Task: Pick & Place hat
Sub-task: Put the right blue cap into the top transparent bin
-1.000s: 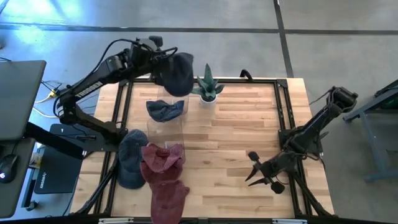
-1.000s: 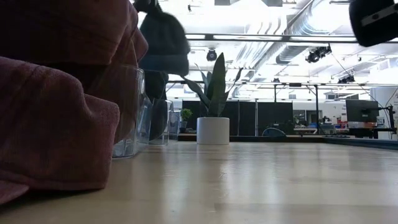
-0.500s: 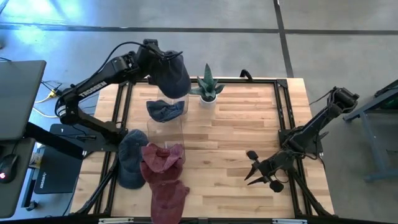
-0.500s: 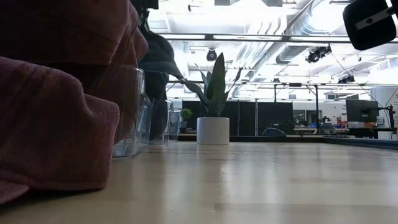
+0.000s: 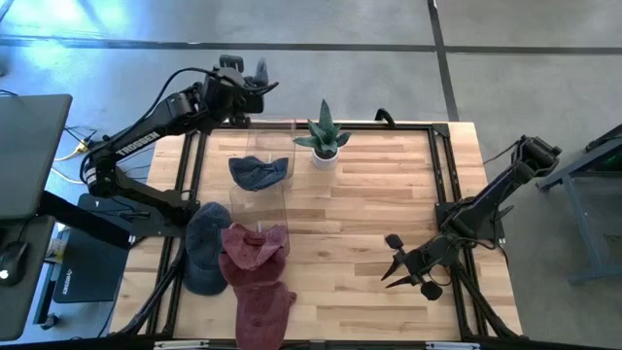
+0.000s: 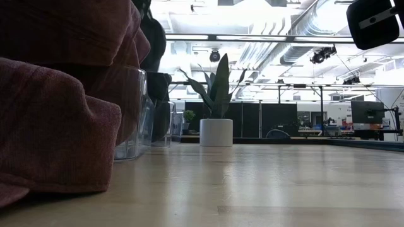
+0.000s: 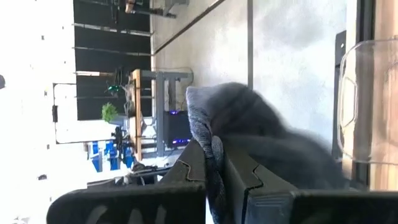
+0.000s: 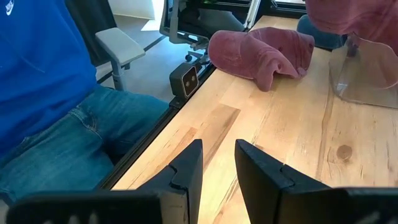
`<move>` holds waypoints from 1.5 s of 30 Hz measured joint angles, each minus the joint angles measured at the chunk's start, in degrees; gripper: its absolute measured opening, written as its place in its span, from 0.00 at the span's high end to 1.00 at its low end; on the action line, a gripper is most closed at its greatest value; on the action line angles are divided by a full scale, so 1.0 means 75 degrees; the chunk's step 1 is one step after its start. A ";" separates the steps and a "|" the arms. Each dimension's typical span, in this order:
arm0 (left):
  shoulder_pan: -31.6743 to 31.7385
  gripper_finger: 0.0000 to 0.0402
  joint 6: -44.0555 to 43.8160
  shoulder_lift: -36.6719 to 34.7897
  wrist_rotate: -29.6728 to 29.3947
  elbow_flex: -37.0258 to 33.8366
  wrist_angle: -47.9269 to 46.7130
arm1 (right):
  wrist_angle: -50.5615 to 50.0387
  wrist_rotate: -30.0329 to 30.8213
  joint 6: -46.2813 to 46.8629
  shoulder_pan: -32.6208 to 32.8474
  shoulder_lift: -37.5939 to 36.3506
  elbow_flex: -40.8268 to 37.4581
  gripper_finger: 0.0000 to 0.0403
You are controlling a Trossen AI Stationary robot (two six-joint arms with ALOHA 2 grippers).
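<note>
High view: I see my left pincer [image 5: 255, 80] raised past the table's [image 5: 379, 209] far left corner, near the potted plant [image 5: 324, 139].
Left pincer: clamped tight on a dark grey hat [image 7: 261, 146]; the left wrist view shows the fabric pinched between both fingers [image 7: 193, 165], with a clear container [image 7: 367, 112] beside it.
Hat position: off the table, hanging from that pincer.
Other hats: a blue one [image 5: 259, 172] sits on the clear stand; a grey-blue one [image 5: 205, 248] and two maroon ones [image 5: 255, 249] lie near the left front edge.
Right pincer [image 5: 396, 262]: resting low at the right front, fingers [image 8: 186, 167] slightly apart, holding nothing.
Right wrist view: a person's jeans [image 8: 68, 140] beside the table.
</note>
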 joint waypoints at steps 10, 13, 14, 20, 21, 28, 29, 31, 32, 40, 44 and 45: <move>0.0590 0.99 -0.0802 0.0260 0.1147 -0.0017 -0.0535 | 0.0063 -0.0009 0.0178 0.0000 0.0000 0.0000 0.78; 0.0649 0.99 -0.0943 0.0407 0.1645 -0.0016 -0.0586 | 0.0070 -0.0009 0.0174 0.0000 0.0000 -0.0001 0.78; 0.0660 0.99 -0.0968 0.0472 0.1749 -0.0057 -0.0642 | 0.0071 -0.0010 0.0161 0.0000 0.0000 -0.0003 0.78; 0.0642 0.99 -0.0832 0.0602 0.1569 -0.0804 -0.0004 | 0.0122 -0.0015 0.0152 0.0000 0.0000 -0.0003 0.78; 0.0637 0.99 -0.0831 0.0586 0.1491 -0.0951 0.0118 | 0.0128 -0.0015 0.0152 0.0002 0.0000 -0.0003 0.78; -0.0093 0.99 -0.1316 0.0530 0.1634 -0.1718 -0.0150 | 0.0125 -0.0052 0.0152 0.0006 0.0000 -0.0003 0.78; -0.0270 0.99 -0.1389 0.0530 0.1664 -0.1755 -0.0277 | 0.0125 -0.0050 0.0151 0.0006 0.0000 -0.0003 0.78; -0.0649 0.99 -0.1621 0.0530 0.1728 -0.1765 -0.0645 | 0.0122 -0.0050 0.0149 0.0006 0.0000 -0.0003 0.78; -0.0843 0.99 -0.1780 0.0526 0.1735 -0.1765 -0.0888 | 0.0122 -0.0050 0.0149 0.0006 0.0000 -0.0003 0.78; -0.1885 0.99 -0.4028 0.0525 0.1341 -0.1765 -0.2545 | 0.0122 -0.0050 0.0144 0.0006 0.0000 -0.0003 0.78; -0.2070 0.97 -0.5269 0.0525 0.1351 -0.1765 -0.3228 | 0.0122 -0.0050 0.0143 0.0006 0.0000 -0.0003 0.78; -0.2073 0.97 -0.5502 0.0525 0.1367 -0.1765 -0.3421 | 0.0122 -0.0050 0.0143 0.0006 0.0000 -0.0003 0.78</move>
